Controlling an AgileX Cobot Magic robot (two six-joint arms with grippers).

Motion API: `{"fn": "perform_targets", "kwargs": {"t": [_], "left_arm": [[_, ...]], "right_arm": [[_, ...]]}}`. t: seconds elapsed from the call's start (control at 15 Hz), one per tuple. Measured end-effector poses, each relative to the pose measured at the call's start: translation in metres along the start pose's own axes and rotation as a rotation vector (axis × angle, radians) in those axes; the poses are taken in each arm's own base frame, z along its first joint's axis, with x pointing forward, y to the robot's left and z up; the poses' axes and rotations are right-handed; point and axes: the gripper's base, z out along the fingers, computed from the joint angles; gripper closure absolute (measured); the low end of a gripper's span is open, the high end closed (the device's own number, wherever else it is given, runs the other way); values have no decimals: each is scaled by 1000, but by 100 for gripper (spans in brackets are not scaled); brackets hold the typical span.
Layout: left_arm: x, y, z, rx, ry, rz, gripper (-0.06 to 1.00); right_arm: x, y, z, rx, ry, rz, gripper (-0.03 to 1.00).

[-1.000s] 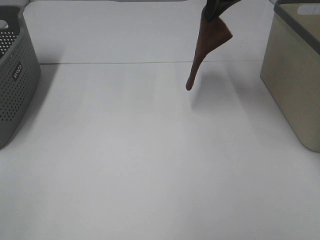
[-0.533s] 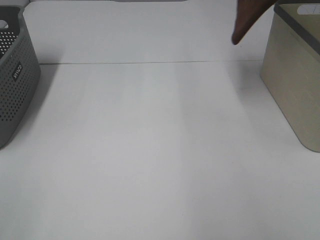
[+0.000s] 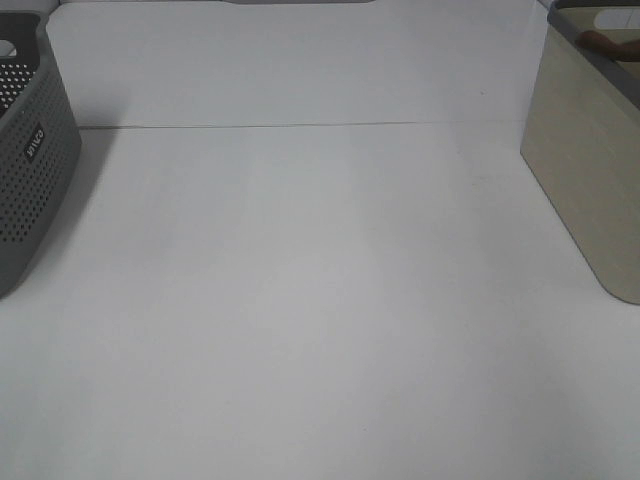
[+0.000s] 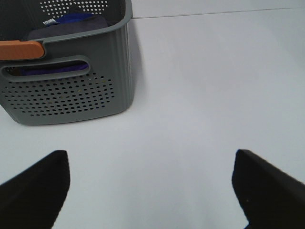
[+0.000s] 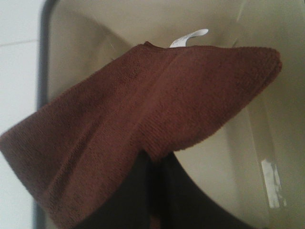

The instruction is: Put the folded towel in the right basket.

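The brown folded towel (image 5: 143, 124) hangs from my right gripper (image 5: 152, 191), which is shut on it, over the inside of the beige right basket (image 5: 86, 28). A white tag (image 5: 188, 37) sticks out of the towel's far edge. In the high view only a brown sliver of the towel (image 3: 610, 42) shows inside the beige basket (image 3: 585, 170) at the right edge; the right arm is out of that view. My left gripper (image 4: 150, 191) is open and empty above the white table, near the grey basket (image 4: 66, 95).
The grey perforated basket (image 3: 30, 170) stands at the left edge of the table (image 3: 300, 300) and holds blue cloth (image 4: 71, 21); an orange handle (image 4: 21, 48) lies on its rim. A seam line (image 3: 300, 126) crosses the table at the back.
My right gripper has carried the towel from above the table's back middle rightward and up, out of the high view, to over the beige basket. The left arm has not moved.
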Motion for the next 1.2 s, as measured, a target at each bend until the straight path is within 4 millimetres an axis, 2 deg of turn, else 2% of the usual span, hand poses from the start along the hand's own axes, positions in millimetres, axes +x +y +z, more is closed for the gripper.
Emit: {"fn": "perform_targets", "kwargs": {"t": [0.13, 0.27, 0.33, 0.47, 0.53, 0.67, 0.87, 1.2], "left_arm": [[0, 0, 0, 0, 0, 0, 7], [0, 0, 0, 0, 0, 0, 7], [0, 0, 0, 0, 0, 0, 7], [0, 0, 0, 0, 0, 0, 7], [0, 0, 0, 0, 0, 0, 7], [0, 0, 0, 0, 0, 0, 7], [0, 0, 0, 0, 0, 0, 7], [0, 0, 0, 0, 0, 0, 7]], "right_arm": [[14, -21, 34, -3, 100, 58, 96], [20, -26, 51, -5, 146, 92, 90], [21, -26, 53, -7, 151, 101, 81], [20, -24, 53, -24, 145, 128, 44], [19, -23, 50, -38, 136, 134, 30], [14, -13, 37, -109, 90, 163, 22], [6, 14, 5, -203, 7, 154, 20], [7, 98, -31, -190, -25, -61, 20]]}}
